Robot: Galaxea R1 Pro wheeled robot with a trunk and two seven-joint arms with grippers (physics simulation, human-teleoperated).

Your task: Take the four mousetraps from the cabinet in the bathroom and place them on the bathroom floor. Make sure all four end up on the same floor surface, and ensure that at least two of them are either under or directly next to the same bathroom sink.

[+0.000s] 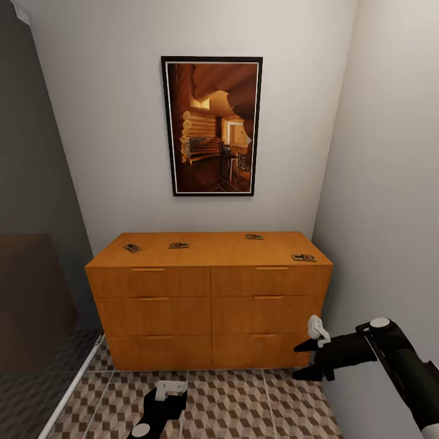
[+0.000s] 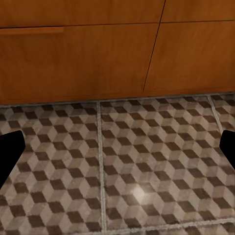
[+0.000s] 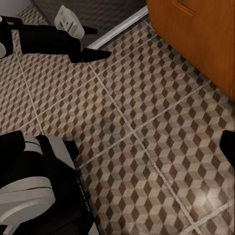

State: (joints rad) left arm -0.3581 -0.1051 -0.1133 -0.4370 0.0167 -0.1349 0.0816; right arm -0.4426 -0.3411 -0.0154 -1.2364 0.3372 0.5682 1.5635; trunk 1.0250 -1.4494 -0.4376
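**tilefan:** Since all four mousetraps sit on top of the cabinet (image 1: pixel 210 292), nothing's on the bathroom floor (image 1: pixel 244 402) yet, right? Where are they exactly?

**r1watcher:** Yep, none moved as far as the layout shows. Going by the cabinet: one mousetrap (image 1: pixel 132 248) toward the top's left end, about midway between front and back, a second (image 1: pixel 178 246) just to the right of it, a third (image 1: pixel 254 236) toward the back on the right half, and the fourth (image 1: pixel 303 258) at the right front corner, close to the edge. They're too small to read much, but the fourth looks to lie with its long side running along the cabinet's front edge.

**tilefan:** So which arm goes first?

**r1watcher:** My guess is the right one. The right gripper (image 1: pixel 314 353) hangs low in front of the cabinet's bottom right drawer, so that corner trap is up and a bit back from it. The left gripper (image 1: pixel 169 390) is down by the floor in front of the cabinet's middle, further from any trap.

**tilefan:** Jaws?

**r1watcher:** Both spread wide and holding nothing. In the wrist views the dark fingertips (image 2: pixel 9 147) sit at opposite edges with only tile and drawer fronts between them. The right one needs a good lift before it can reach over the top.
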